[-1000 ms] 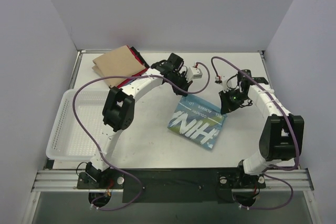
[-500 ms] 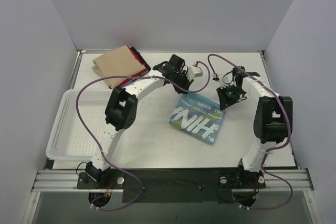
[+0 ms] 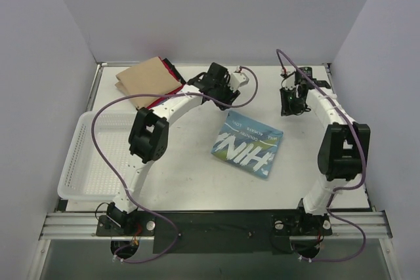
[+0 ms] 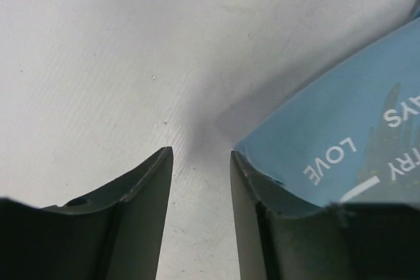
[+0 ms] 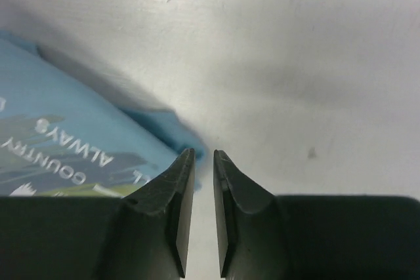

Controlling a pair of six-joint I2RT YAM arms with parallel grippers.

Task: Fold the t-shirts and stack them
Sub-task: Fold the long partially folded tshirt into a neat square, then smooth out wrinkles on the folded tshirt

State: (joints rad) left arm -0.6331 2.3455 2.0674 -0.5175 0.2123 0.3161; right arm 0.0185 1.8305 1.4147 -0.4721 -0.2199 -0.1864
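White mesh basket (image 3: pixel 82 162) sits at the left edge. Light blue tee (image 3: pixel 248 146) lies folded mid-table, not yet stacked. Tan tee (image 3: pixel 146 82) is folded atop the red-and-black tee (image 3: pixel 173 88) in the far-left corner. Left gripper (image 4: pixel 200 188) fingers are spread and empty; right gripper (image 5: pixel 204 181) fingers are narrowly apart and empty. Judged remaining: blue tee onto the stack.

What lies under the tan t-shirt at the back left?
A red-and-black t-shirt: only its edge peeks out from beneath the tan t-shirt; the rest is covered.
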